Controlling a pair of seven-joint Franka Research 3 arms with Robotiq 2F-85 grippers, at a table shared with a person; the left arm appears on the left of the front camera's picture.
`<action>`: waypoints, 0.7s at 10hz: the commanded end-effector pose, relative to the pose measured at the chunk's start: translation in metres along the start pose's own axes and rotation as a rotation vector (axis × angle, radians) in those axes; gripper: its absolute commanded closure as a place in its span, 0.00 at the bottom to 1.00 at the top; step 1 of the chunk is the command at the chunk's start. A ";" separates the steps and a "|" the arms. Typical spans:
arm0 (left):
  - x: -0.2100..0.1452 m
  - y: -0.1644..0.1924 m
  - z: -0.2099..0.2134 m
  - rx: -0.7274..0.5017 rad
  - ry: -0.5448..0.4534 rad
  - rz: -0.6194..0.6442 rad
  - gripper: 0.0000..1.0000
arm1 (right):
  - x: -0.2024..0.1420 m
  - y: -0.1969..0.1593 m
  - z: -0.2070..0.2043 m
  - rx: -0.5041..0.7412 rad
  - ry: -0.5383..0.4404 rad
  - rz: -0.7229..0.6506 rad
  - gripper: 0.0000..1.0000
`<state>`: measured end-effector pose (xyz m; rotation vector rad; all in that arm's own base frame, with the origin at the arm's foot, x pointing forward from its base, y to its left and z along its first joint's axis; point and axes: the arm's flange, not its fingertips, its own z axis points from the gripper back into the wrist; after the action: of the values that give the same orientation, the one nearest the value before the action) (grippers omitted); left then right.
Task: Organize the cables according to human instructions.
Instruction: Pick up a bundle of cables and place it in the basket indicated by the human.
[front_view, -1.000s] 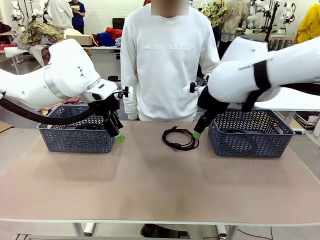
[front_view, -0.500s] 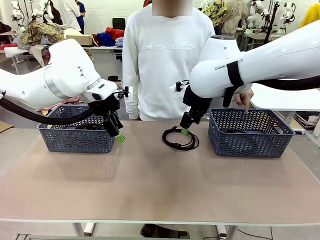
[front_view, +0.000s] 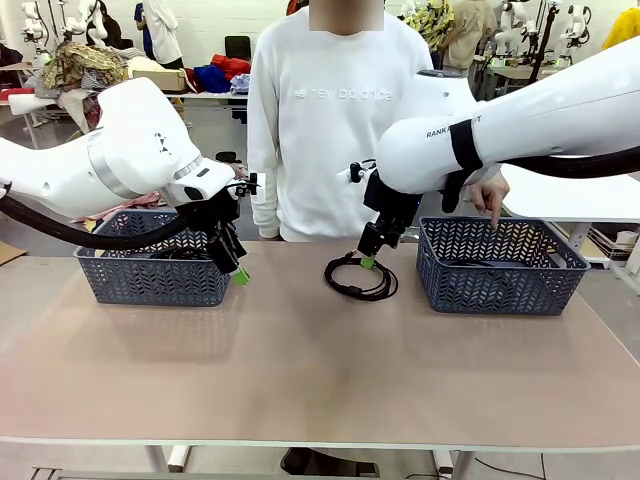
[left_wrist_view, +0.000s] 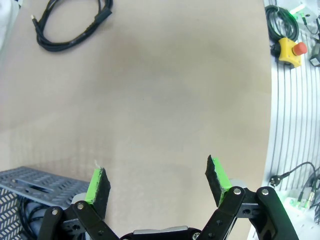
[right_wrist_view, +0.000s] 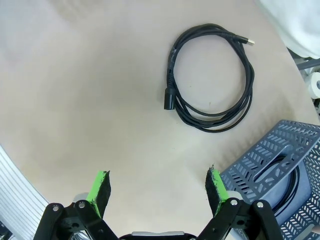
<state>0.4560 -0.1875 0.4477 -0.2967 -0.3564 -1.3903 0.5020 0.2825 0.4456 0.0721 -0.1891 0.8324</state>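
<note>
One coiled black cable (front_view: 360, 278) with a plug end lies on the table between the two baskets, in front of the person. My right gripper (front_view: 367, 258) hovers open well above the table, short of the cable. In the right wrist view the same cable (right_wrist_view: 210, 75) lies ahead of the open right gripper (right_wrist_view: 157, 187), with nothing between the pads (right_wrist_view: 100, 185). My left gripper (front_view: 238, 270) hangs open by the right end of the left basket (front_view: 150, 280). The left wrist view shows this left gripper (left_wrist_view: 157, 180) over bare table, the cable (left_wrist_view: 70, 27) far off. More black cable (right_wrist_view: 292, 185) lies inside the right basket (right_wrist_view: 270, 160).
Two dark blue mesh baskets stand at the back of the table, the right basket (front_view: 500, 280) and the left one, each with dark cable inside. The person's hand (front_view: 490, 205) points a finger down into the right basket. A yellow emergency-stop box (left_wrist_view: 290, 50) sits beyond the table edge.
My right gripper has swung left from the right basket's front corner toward the coiled cable. The person's hand has come into sight pointing into the right basket. The left arm has stayed put.
</note>
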 end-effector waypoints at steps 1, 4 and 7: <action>-0.002 0.000 0.001 0.000 -0.001 -0.003 0.00 | -0.006 0.001 0.001 -0.008 -0.009 0.007 0.00; -0.002 0.000 0.001 0.000 -0.001 -0.003 0.00 | 0.023 0.000 -0.020 -0.006 0.026 -0.089 0.00; -0.002 0.000 0.001 0.000 -0.001 -0.003 0.00 | 0.054 0.005 -0.051 -0.039 0.040 -0.134 0.00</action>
<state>0.4560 -0.1876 0.4478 -0.2968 -0.3565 -1.3905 0.5295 0.3151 0.4079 0.0686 -0.1484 0.7331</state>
